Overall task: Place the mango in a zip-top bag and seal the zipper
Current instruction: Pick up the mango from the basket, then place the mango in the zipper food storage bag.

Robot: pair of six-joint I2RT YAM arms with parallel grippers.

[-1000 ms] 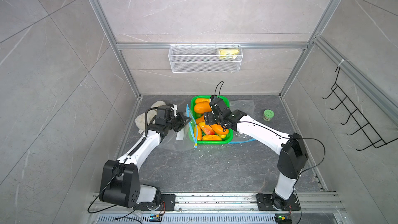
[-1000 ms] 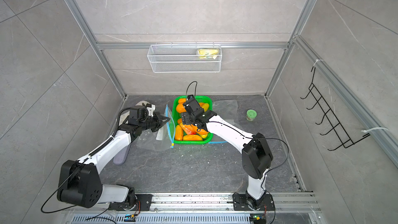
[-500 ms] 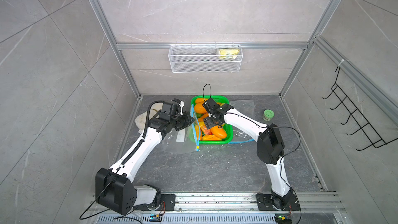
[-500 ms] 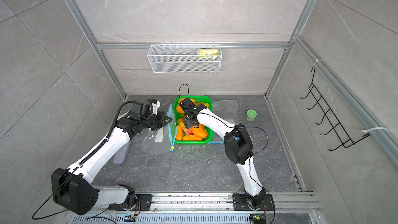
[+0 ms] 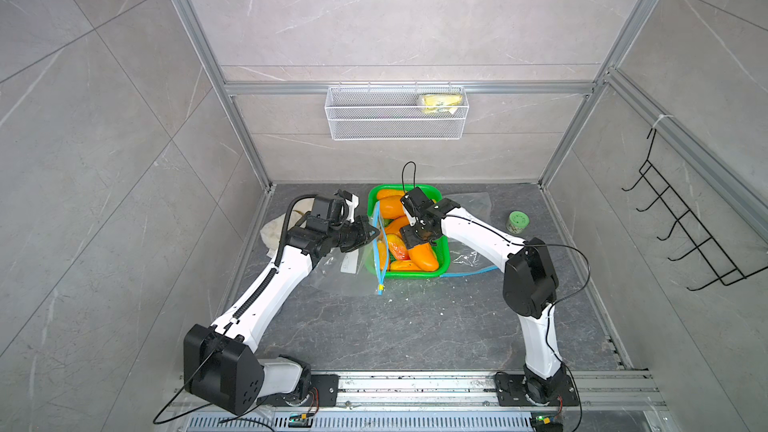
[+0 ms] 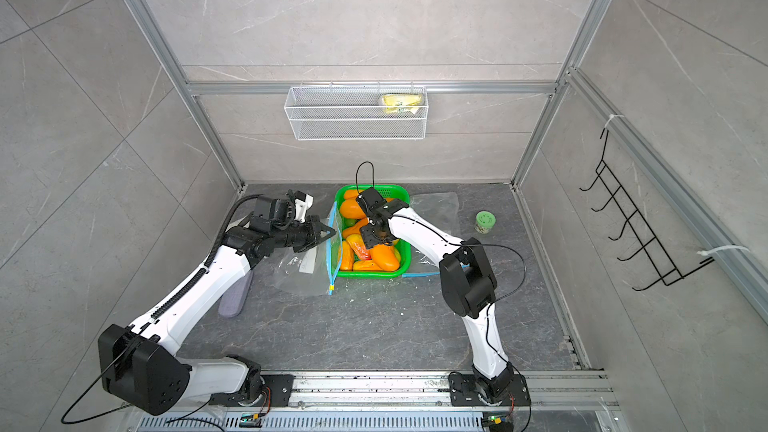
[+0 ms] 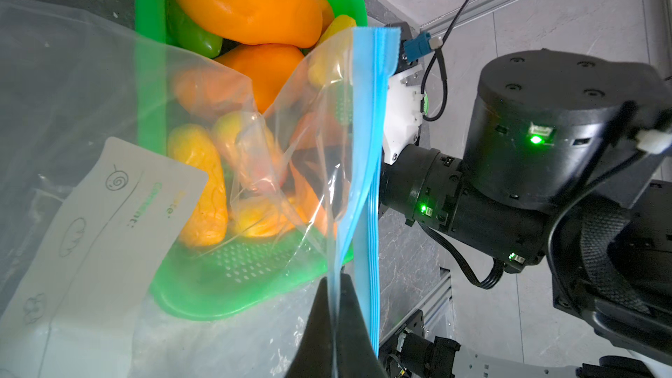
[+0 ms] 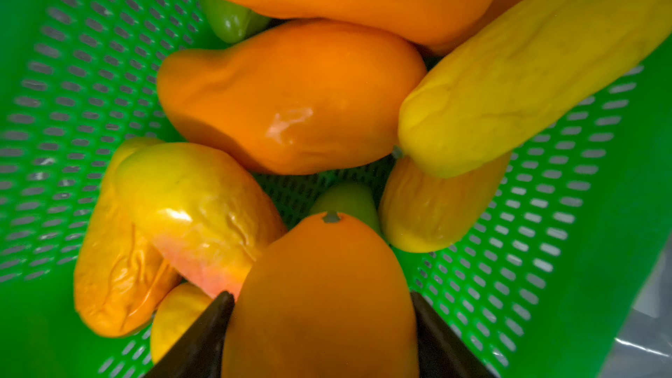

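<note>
1. Holds the zip-top bag (image 7: 291, 121) with its mouth raised beside the green basket (image 7: 152, 67) on the desk (image 5: 374, 326), with left pincer (image 7: 334, 285) clamped on its blue-zippered rim.
2. Grips an orange mango (image 8: 320, 278) inside the basket, with right pincer (image 8: 322, 296) closed against both its sides.

The green basket (image 5: 415, 274) is brimming with fruit (image 5: 390, 206), pieces pressing together. Along its left-arm side the zip-top bag (image 5: 347, 280) is standing up like a wall, pinched by the left gripper (image 5: 372, 234). The right gripper (image 5: 415, 241) is crowding in from above, clamping a mango (image 5: 427, 258). In front of the basket, bare floor (image 5: 415, 326) is offering passage, and the green jar (image 5: 518, 222) is sitting well apart.
</note>
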